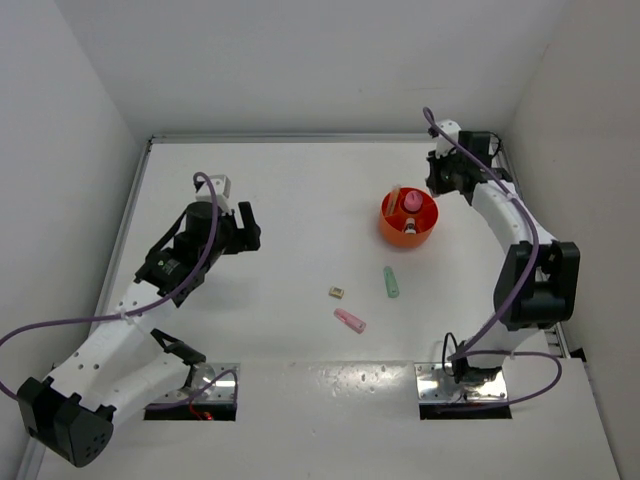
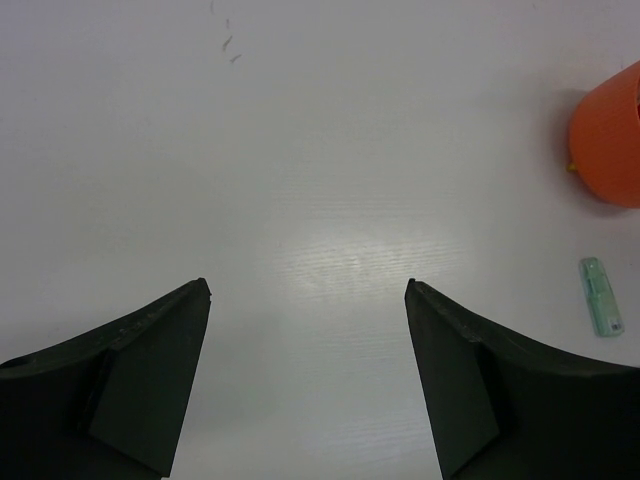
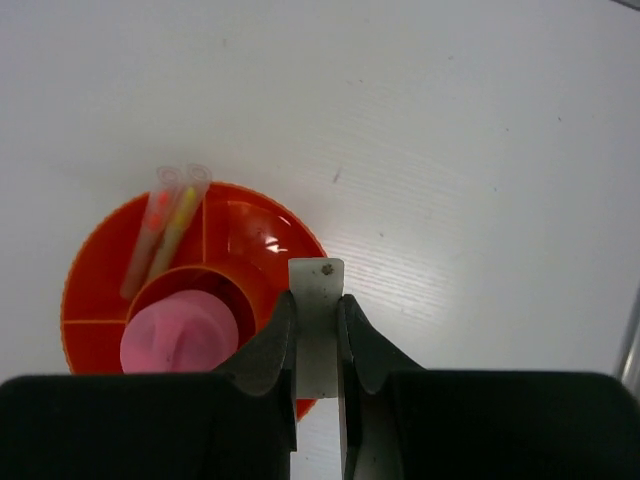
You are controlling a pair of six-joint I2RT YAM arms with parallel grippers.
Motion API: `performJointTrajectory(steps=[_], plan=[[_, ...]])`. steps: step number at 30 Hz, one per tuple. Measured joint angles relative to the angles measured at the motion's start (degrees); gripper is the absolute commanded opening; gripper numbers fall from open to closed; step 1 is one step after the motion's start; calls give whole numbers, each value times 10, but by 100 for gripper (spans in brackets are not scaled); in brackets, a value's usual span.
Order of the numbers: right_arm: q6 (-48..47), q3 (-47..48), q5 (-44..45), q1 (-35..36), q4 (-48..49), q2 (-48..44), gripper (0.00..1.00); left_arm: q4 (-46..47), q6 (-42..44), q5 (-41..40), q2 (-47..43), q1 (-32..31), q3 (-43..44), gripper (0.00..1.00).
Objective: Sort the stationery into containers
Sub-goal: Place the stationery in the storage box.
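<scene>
The right gripper [image 3: 317, 298] is clenched on a small grey block [image 3: 316, 275] that pokes out past its fingertips, with the orange bowl [image 3: 85, 300] just left of the jaws (a pink tube [image 3: 178, 335] sits in its centre). The left gripper [image 2: 307, 285] stands released, with the mint-green stick [image 2: 601, 296] well off to the right of its jaws.

I see an orange bowl [image 1: 408, 236], pink tube [image 3: 178, 335], grey block [image 3: 316, 320], and a mint-green stick [image 1: 390, 282] at the bowl's six o'clock.

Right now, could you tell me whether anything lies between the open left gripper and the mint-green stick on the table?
Nothing visible does. Only bare table separates the left gripper from the mint-green stick; the tan block lies nearer the arm bases, off that line, and the orange bowl sits farther back.
</scene>
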Motion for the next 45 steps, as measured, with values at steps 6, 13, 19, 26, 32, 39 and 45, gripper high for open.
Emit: performJointTrajectory(steps=[6, 13, 19, 26, 32, 39, 45], plan=[[-5, 39, -67, -16, 18, 50, 0, 0, 0, 2, 3, 0, 0, 84], [-8, 51, -107, -21, 22, 91, 0, 0, 0, 4, 6, 0, 0, 84], [-15, 60, -124, -21, 21, 112, 0, 0, 0, 4, 9, 0, 0, 84], [-27, 66, -138, -21, 17, 133, 7, 1, 0, 5, 12, 0, 0, 84], [-36, 86, -151, -26, -3, 147, 32, 2, 0, 5, 12, 0, 0, 84], [-39, 92, -160, -34, -9, 148, 37, 2, 0, 5, 12, 0, 0, 84], [-39, 94, -169, -42, -15, 148, 19, 2, 0, 5, 12, 0, 0, 84]])
